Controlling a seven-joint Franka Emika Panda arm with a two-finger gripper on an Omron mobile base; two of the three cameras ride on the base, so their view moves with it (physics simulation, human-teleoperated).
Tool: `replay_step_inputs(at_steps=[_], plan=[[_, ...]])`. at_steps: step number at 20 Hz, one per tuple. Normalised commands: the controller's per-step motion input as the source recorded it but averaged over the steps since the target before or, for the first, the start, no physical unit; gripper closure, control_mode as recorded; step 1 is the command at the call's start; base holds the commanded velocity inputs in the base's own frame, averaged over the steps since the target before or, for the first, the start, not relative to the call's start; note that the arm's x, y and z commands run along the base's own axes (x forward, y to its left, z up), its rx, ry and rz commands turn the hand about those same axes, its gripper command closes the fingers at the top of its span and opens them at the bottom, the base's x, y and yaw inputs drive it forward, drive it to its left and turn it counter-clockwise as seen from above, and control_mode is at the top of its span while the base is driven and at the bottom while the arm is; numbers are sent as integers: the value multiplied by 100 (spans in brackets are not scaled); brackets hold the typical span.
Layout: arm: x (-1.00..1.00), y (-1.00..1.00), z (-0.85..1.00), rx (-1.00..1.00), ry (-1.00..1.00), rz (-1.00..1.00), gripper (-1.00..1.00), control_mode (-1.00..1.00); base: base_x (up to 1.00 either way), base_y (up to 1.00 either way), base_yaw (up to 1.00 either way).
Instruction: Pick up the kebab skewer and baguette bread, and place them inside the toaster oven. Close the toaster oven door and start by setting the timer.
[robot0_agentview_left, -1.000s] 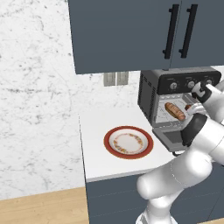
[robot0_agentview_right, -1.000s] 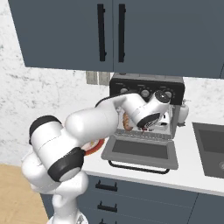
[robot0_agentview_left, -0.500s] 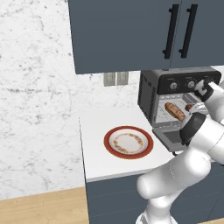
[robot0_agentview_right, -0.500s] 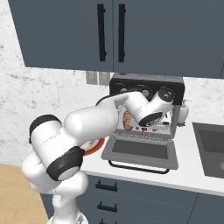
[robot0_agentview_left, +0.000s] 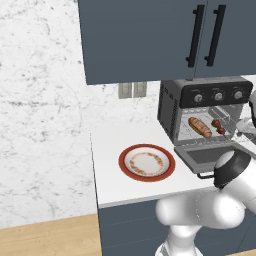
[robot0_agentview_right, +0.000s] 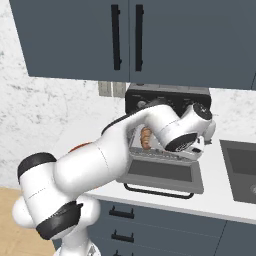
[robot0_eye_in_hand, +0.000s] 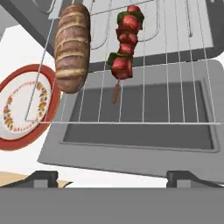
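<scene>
Toaster oven sits at the back right of the white counter, under the blue-grey upper cabinets. Three round knobs run across its black top strip. Toaster oven door is dropped fully open, lying flat toward the counter's front edge, bar handle at its outer lip.

Baguette bread lies on the wire rack, toward the rack's left side in the hand view, long axis running front to back. Kebab skewer lies beside it on the same rack, roughly parallel, near but apart from the loaf, bare stick end pointing at the rack's front edge. Red chunks with some green between them. From the left base view both sit inside the oven cavity, baguette bread at left, kebab skewer at right. In the right base view a bit of the loaf shows behind the arm.

Gripper is over the open door just in front of the rack, looking down onto the food. Fingertips are spread wide, nothing between them, touching neither item.

Round red-rimmed plate with a patterned ring sits on the counter left of the oven door, near the counter's front edge, nothing on it. Wall outlet on the marble backsplash left of the oven.
</scene>
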Motion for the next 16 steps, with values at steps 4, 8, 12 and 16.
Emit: replay_step_inputs(at_steps=[4, 8, 12, 16], plan=[[-26, 36, -6, 0, 27, -27, -100, -100, 0, 0, 0], [-1, 20, -20, 0, 23, -23, -100, -100, 0, 0, 0], [-1, 0, -38, 0, 14, -19, -100, -100, 0, 0, 0], [-2, 1, -60, -2, 3, -22, -100, -100, 0, 0, 0]])
